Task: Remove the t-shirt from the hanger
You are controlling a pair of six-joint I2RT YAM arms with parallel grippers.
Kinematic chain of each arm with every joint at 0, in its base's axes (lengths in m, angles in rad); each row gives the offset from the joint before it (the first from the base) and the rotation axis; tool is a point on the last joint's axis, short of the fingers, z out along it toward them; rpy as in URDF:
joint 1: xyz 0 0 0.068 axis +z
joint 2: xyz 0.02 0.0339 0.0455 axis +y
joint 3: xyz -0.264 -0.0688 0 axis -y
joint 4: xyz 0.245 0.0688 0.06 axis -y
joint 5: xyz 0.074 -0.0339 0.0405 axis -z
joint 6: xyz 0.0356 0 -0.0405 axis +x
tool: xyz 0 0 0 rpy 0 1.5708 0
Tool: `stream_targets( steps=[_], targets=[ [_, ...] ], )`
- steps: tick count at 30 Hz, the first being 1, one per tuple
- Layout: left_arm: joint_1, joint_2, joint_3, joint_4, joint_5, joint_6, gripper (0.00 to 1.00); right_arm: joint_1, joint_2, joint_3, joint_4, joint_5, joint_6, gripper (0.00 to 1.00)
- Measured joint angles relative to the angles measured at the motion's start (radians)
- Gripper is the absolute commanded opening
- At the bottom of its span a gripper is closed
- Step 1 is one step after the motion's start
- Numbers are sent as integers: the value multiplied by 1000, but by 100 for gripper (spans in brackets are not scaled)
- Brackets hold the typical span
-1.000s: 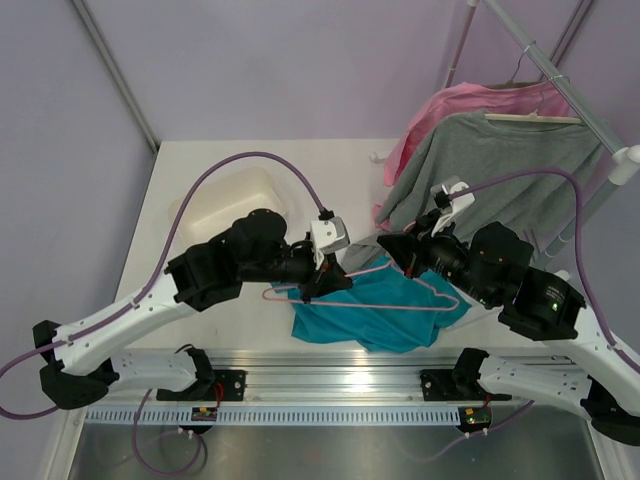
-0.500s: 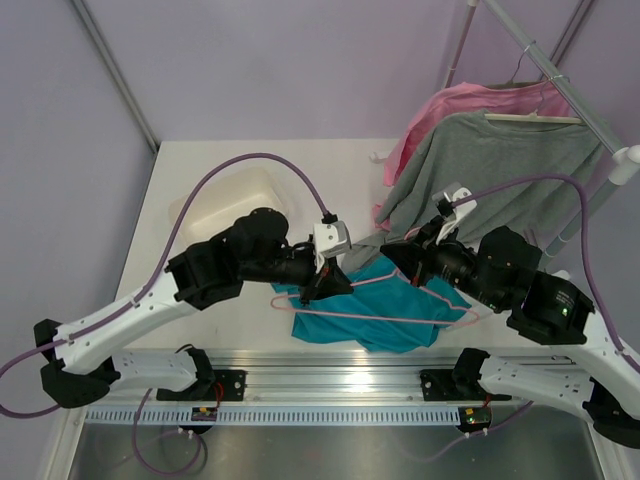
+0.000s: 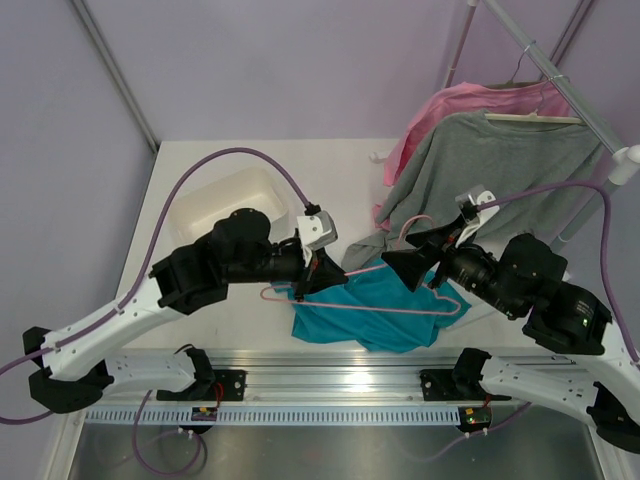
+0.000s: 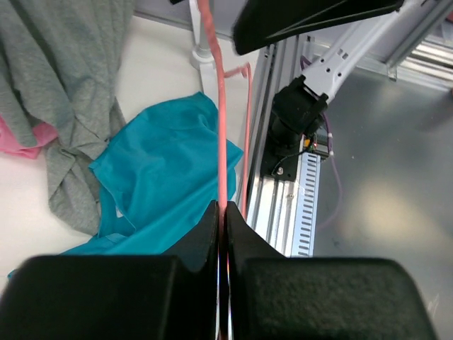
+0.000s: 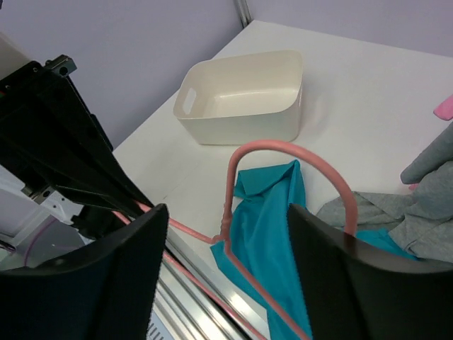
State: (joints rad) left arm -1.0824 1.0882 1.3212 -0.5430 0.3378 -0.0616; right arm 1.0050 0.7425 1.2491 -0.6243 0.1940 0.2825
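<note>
Pink wire hanger (image 4: 221,127) is clamped in my left gripper (image 4: 221,210), apparently raised so the t-shirt (image 3: 345,325) drops clear; my right gripper (image 5: 225,212) gapes around its top.

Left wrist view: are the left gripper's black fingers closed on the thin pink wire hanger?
Yes, the left gripper pinches the thin pink wire hanger between its fingers.

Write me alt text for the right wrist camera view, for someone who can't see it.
The hook of a thin pink wire hanger arches between the spread black fingers of the right claw. Below it a crumpled teal cotton t-shirt lies on the white table, with a cream plastic bin beyond.
</note>
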Motion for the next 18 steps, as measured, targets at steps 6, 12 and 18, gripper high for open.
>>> stream_targets(
  steps=[6, 12, 18],
  targets=[
    [1, -32, -16, 21, -75, -26, 0, 0, -18, 0, 2, 20, 5, 99],
    [1, -69, -72, 24, -131, -34, 0, 0, -52, -19, -11, 74, 9, 99],
    [1, -88, -90, 53, -159, -37, 0, 0, -90, -17, -38, 110, 10, 99]
  ],
)
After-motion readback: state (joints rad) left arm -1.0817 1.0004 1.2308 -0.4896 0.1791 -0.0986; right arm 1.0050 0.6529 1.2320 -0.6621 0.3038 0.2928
